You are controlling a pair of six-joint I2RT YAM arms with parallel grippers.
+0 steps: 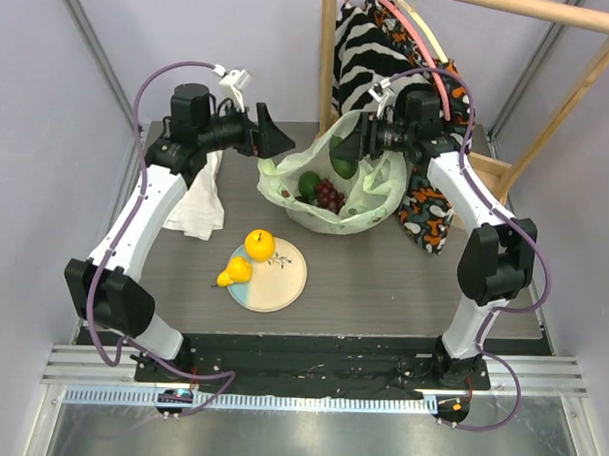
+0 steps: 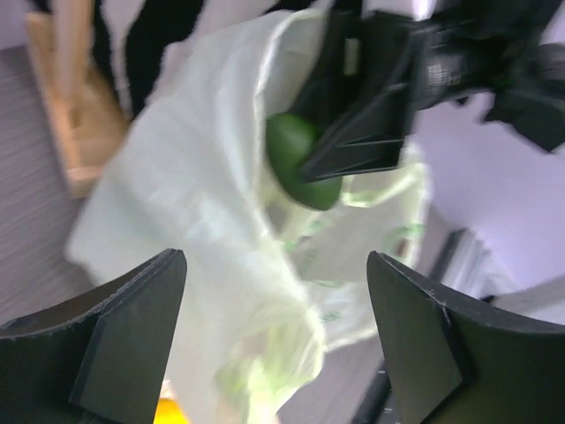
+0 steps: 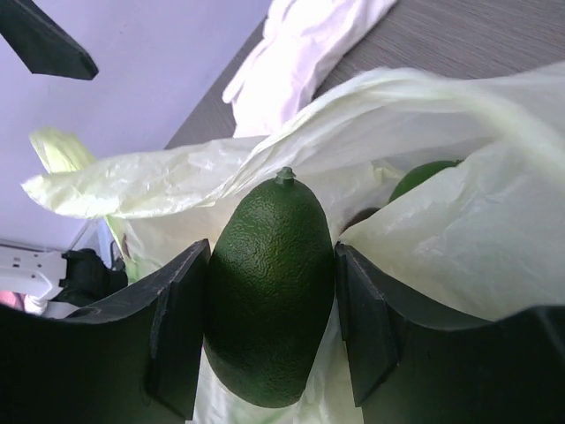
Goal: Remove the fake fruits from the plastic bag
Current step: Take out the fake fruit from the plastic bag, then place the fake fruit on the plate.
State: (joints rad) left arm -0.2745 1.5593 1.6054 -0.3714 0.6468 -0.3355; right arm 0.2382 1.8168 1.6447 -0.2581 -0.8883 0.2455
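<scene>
The pale green plastic bag (image 1: 357, 208) lies open at the back middle of the table. My right gripper (image 1: 354, 142) is shut on a green avocado (image 3: 270, 287) and holds it over the bag's mouth; the avocado also shows in the left wrist view (image 2: 296, 162). Inside the bag lie a second avocado (image 1: 309, 183) and the dark red grape bunch (image 1: 329, 196). A yellow-orange round fruit (image 1: 260, 244) and a yellow pear (image 1: 234, 273) rest on the plate (image 1: 288, 284). My left gripper (image 1: 280, 139) is open and empty, just left of the bag (image 2: 221, 221). The maroon fruit is not visible.
A white cloth (image 1: 199, 199) lies at the back left under my left arm. A wooden rack (image 1: 491, 54) with patterned cloths (image 1: 366, 50) stands at the back right, close behind the bag.
</scene>
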